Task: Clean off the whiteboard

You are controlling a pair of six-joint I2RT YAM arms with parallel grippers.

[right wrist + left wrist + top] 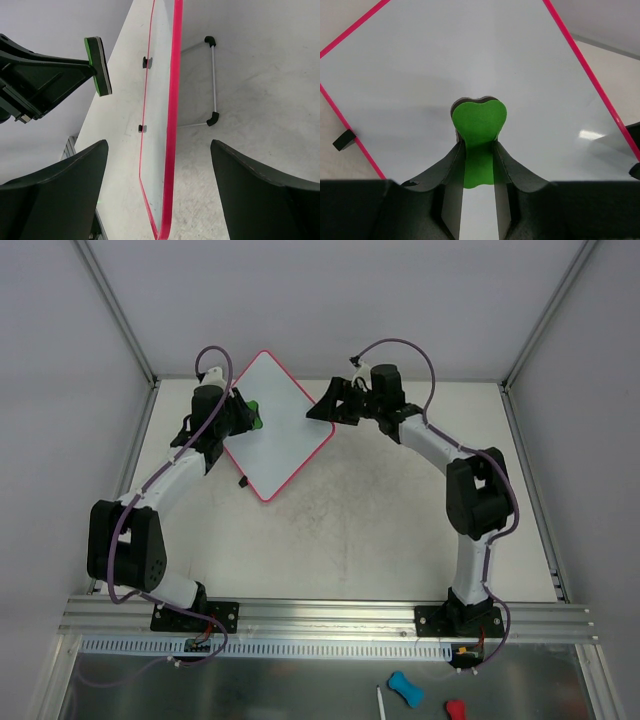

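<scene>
The whiteboard (272, 418), white with a pink-red rim, stands tilted on a wire stand at the back of the table. Its face shows no marks in the left wrist view (470, 65). My left gripper (243, 415) is shut on a green eraser (479, 125) with a dark underside, held at the board's left side, just off its face. The eraser also shows in the right wrist view (98, 65). My right gripper (322, 410) is open, its fingers either side of the board's right corner edge (171, 150), not touching it.
The board's wire stand (212, 80) with black feet rests on the table behind it. A blue eraser (404, 688), a red one (455, 710) and a white marker (381, 705) lie on the metal shelf below the arm bases.
</scene>
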